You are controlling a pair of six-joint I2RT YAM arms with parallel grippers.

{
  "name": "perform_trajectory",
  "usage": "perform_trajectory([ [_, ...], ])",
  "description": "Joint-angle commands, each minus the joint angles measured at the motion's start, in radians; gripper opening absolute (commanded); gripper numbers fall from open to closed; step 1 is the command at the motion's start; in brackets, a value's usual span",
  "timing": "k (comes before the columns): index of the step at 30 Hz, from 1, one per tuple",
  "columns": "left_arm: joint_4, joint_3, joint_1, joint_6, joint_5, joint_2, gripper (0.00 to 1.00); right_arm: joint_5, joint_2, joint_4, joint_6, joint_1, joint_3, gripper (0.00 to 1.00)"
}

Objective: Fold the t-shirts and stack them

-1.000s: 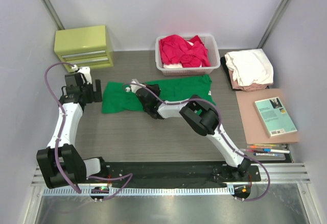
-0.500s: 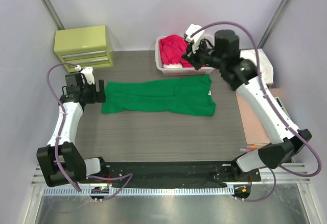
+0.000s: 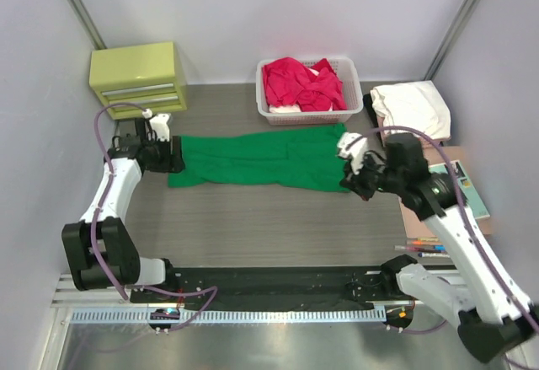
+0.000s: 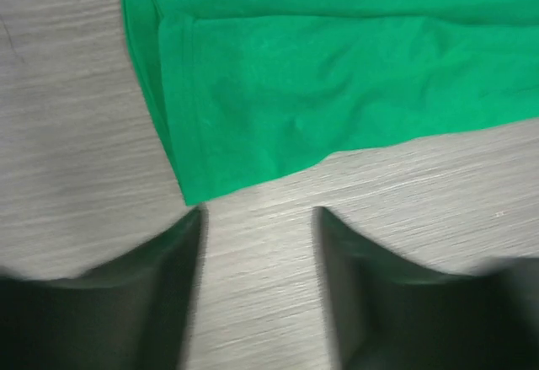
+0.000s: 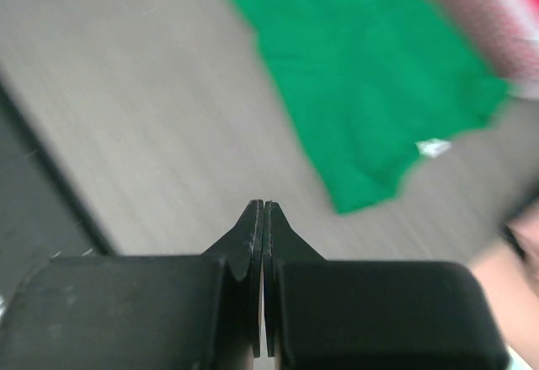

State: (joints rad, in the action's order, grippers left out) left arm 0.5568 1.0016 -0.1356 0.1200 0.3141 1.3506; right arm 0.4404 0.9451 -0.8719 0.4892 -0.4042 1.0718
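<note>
Our right end effector hangs pressed closed and empty beside the green t-shirt, which lies lengthwise on the desk. The left end effector gapes empty at its left corner. We judge the folding step is in hand; next, pinch both ends.

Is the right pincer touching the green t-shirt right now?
Apart. The right wrist view shows bare table between the shut right pincer and the green t-shirt.

left gripper fingers apart, right gripper closed
</note>
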Motion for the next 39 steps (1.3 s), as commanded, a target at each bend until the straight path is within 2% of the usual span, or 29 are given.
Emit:
perform_trajectory([
  [1,0.02,0.077,0.014,0.012,-0.043,0.025,0.23,-0.094,-0.095,0.146,-0.06,0.091,-0.088,0.01],
  [2,0.015,0.081,0.016,-0.003,-0.044,0.024,0.0,-0.085,-0.098,0.165,-0.069,0.106,-0.104,0.01],
  [6,0.046,0.104,0.045,0.015,-0.011,0.059,0.0,-0.068,-0.079,0.174,-0.081,0.122,-0.113,0.01],
  [11,0.127,0.187,0.047,0.064,-0.007,0.267,0.0,-0.054,-0.058,0.186,-0.093,0.134,-0.09,0.01],
  [17,0.167,0.317,0.048,0.056,-0.007,0.433,0.0,-0.055,-0.074,0.188,-0.1,0.148,-0.102,0.01],
  [24,0.103,0.396,0.057,0.03,-0.07,0.524,0.0,-0.012,-0.086,0.186,-0.1,0.162,-0.124,0.01],
  [25,0.088,0.394,0.062,0.029,-0.096,0.53,0.0,-0.014,-0.088,0.188,-0.1,0.162,-0.125,0.01],
  [28,-0.001,0.376,0.083,-0.026,-0.292,0.553,0.0,-0.017,-0.091,0.189,-0.103,0.165,-0.124,0.01],
  [29,-0.061,0.349,0.097,-0.061,-0.463,0.548,0.0,-0.023,-0.094,0.192,-0.104,0.166,-0.121,0.01],
  [30,-0.215,0.315,0.126,-0.062,-0.727,0.541,0.0,-0.026,-0.097,0.191,-0.106,0.166,-0.118,0.01],
  [32,-0.393,0.2,0.192,0.039,-0.944,0.512,0.0,-0.022,-0.101,0.192,-0.118,0.171,-0.112,0.01],
  [33,-0.472,0.18,0.218,0.058,-0.966,0.503,0.0,-0.022,-0.106,0.192,-0.12,0.176,-0.11,0.01],
  [36,-0.446,0.163,0.223,0.018,-0.899,0.47,0.0,-0.022,-0.108,0.191,-0.121,0.177,-0.116,0.01],
  [39,-0.471,0.149,0.235,0.021,-0.917,0.449,0.0,-0.019,-0.106,0.192,-0.124,0.182,-0.125,0.01],
])
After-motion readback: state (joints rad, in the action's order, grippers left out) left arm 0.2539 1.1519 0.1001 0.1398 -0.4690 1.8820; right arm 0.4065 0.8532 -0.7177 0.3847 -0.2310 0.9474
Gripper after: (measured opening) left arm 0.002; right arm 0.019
